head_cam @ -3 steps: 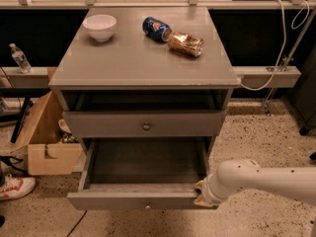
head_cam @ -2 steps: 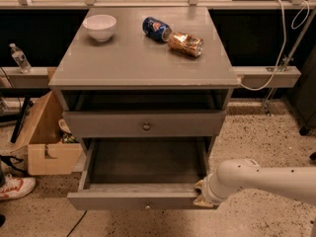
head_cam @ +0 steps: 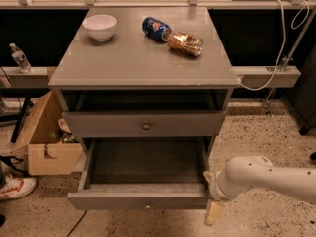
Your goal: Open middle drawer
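The middle drawer (head_cam: 143, 201) is pulled well out of the grey cabinet. Its inside is bare and its small brass knob (head_cam: 146, 207) faces me low at the front. My gripper (head_cam: 211, 195) is at the drawer's right front corner, beside the front panel and away from the knob. Its two beige fingertips (head_cam: 214, 214) stand apart with nothing between them. The white arm (head_cam: 266, 177) reaches in from the right. Above, a taller grey drawer front (head_cam: 146, 124) with its own knob stands slightly out, a dark gap over it. Any front below is hidden.
On the cabinet top (head_cam: 128, 63) are a white bowl (head_cam: 99, 26), a blue can (head_cam: 156, 28) and a brown can (head_cam: 185, 43), both lying down. A cardboard box (head_cam: 47, 142) and a shoe (head_cam: 15, 187) are on the floor at left. A water bottle (head_cam: 19, 58) stands behind.
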You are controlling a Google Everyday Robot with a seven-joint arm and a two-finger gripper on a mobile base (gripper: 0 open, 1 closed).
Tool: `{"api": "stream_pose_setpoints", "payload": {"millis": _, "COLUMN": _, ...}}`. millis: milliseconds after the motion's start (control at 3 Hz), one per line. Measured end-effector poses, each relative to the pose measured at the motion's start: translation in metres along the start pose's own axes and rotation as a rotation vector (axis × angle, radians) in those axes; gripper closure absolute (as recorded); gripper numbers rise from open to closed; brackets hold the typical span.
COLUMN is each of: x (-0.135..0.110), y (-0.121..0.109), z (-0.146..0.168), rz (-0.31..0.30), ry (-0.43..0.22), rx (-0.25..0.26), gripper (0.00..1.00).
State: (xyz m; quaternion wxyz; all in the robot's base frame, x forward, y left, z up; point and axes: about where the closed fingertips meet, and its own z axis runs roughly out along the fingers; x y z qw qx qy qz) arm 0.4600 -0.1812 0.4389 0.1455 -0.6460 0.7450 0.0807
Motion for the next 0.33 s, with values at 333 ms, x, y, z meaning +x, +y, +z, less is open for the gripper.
{"api": "stream_pose_setpoints", "payload": {"millis": 333, "x": 0.0161, "y": -0.0095, "z": -0.0593, "rz": 0.014, "ry": 0.019, "rx": 0.063, "gripper": 0.0}}
